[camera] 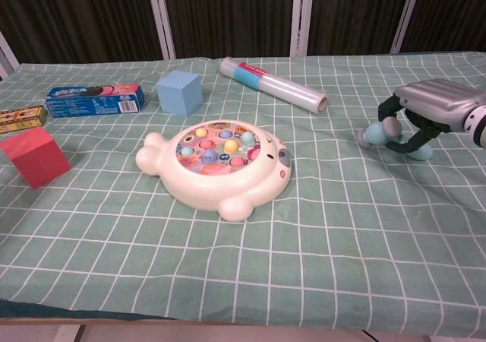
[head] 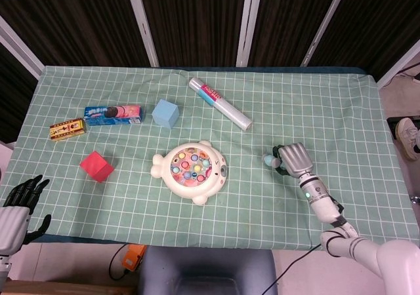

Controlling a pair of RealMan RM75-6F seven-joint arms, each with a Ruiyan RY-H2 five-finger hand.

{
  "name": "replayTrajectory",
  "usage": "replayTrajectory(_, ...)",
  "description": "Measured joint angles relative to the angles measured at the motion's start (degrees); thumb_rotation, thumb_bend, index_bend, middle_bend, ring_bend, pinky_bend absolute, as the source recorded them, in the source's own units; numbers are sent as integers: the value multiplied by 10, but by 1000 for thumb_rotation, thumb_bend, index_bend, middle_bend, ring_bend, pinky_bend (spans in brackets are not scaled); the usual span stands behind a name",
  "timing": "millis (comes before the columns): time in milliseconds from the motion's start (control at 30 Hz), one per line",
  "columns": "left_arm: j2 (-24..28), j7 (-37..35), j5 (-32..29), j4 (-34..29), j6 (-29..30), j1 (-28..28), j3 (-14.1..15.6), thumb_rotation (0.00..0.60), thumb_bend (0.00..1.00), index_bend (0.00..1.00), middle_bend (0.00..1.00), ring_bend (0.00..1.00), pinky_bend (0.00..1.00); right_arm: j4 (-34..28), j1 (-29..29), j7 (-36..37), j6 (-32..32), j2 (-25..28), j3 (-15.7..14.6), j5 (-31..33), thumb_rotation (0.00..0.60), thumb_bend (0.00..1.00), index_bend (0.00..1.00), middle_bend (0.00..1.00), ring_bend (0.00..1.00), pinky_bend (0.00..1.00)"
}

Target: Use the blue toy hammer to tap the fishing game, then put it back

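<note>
One hand matters here: the blue toy hammer is gripped by the right hand, fingers curled around the handle, low over the tablecloth at about 3 o'clock from the fishing game (well apart from it), a posture judged to suit setting it back down. Open cloth is seen around the hammer, with the table's near edge at 6 o'clock. At the table's lower left corner the left hand is held off the cloth, fingers apart and empty.

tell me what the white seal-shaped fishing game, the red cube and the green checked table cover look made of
White seal-shaped fishing game: likely hard moulded plastic, since its smooth rounded shell has a soft sheen. Red cube: matte with crisp edges and no shine, possibly foam or painted wood. Green checked table cover: woven fabric, judging by its shallow wrinkles and the draped front edge.
</note>
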Motion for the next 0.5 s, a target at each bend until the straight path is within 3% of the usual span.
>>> replayTrajectory(500,-2,6,-3,0,-2,-1,0,600,419,0,0,0,109,17,-1,47,-44,-4,18,-6,600,475,986,793,858,905)
